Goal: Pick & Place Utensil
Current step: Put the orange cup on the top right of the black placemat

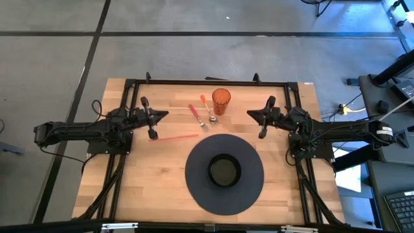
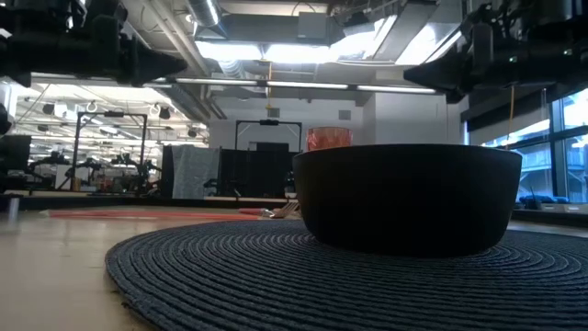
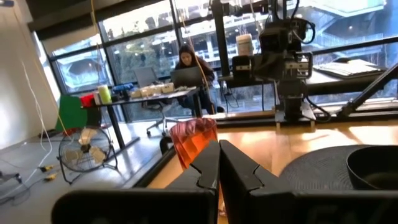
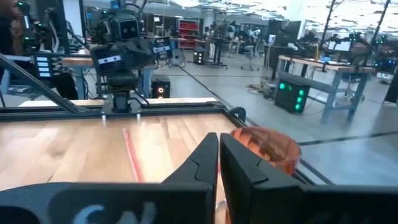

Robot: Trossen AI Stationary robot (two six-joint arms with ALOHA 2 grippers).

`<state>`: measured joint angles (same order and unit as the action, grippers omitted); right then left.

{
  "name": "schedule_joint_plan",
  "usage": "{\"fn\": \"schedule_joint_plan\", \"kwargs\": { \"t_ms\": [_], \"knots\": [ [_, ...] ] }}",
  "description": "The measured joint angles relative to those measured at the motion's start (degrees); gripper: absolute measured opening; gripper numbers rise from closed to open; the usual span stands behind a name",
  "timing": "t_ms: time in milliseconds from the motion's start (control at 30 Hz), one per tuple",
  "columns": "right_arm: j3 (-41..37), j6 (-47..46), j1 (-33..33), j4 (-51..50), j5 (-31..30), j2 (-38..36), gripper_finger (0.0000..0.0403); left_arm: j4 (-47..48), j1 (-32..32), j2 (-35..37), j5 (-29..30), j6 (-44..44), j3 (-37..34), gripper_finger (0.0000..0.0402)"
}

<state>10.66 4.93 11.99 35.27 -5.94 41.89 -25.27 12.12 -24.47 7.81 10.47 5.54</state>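
Note:
Two utensils lie flat on the wooden table. One has a red handle, the other an orange handle, and their metal heads point toward the near edge. A thin red stick lies left of them. An orange cup stands at the far middle. A dark bowl rests on a round dark mat. My left gripper hovers shut, left of the utensils. My right gripper hovers shut, right of the cup. Both point level toward the table's middle and hold nothing.
A black frame runs along the table's far edge and sides. In the low view the bowl and mat fill the near middle. A person sits at a desk in the room beyond the table.

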Motion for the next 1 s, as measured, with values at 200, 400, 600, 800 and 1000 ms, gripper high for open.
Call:
{"fn": "schedule_joint_plan", "kwargs": {
  "t_ms": [200, 400, 600, 800, 1000],
  "knots": [
    [0.0, 0.6, 0.0, 0.0, 0.0, 0.0, 0.0019, -0.3, 0.0, 0.0, 0.0, 0.9, 0.0, 0.0001],
    [0.0, 1.1, 0.0, 0.0, 0.0, 0.2, 0.0019, -0.3, 0.0, 0.0, 0.0, -0.1, 0.0, 0.0001],
    [3.0, -2.9, 0.6, -2.3, -4.8, 4.7, 0.0010, -0.3, 0.0, 0.0, 0.2, 0.7, 0.0, 0.0001],
    [19.2, -1.6, 2.2, -17.4, -2.9, 15.0, 0.0008, -0.5, 0.0, 0.0, 0.2, 0.5, 0.0, 0.0001],
    [40.4, 8.4, 2.3, -42.4, -0.5, 24.8, 0.0009, -0.3, 0.0, 0.0, 0.2, -0.6, 0.0, 0.0001]
  ]
}}
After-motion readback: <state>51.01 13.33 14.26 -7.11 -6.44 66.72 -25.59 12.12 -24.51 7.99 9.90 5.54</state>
